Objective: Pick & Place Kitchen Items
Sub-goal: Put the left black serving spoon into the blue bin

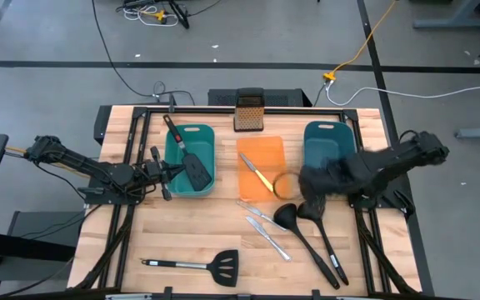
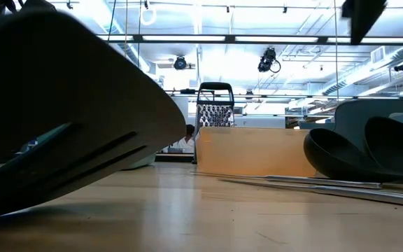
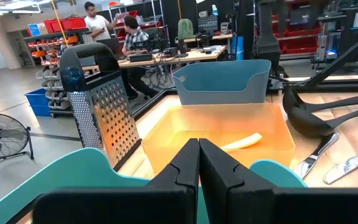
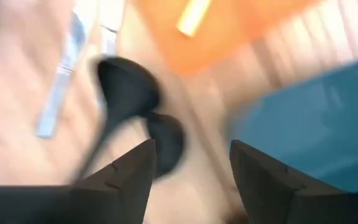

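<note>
Ladles seemingly just ahead of spread, empty right pincer.

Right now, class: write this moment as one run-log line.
left tool: shut, at left teal bin | right tool: open above ladles | yellow-handled knife: on orange tray

The left dark robot arm reaches in from the left side of the wooden bench. Its left hand has both fingers pressed tight together. The right dark robot arm bends in from the right side of the bench. Its right hand has its fingers spread apart, holding nothing.
</note>
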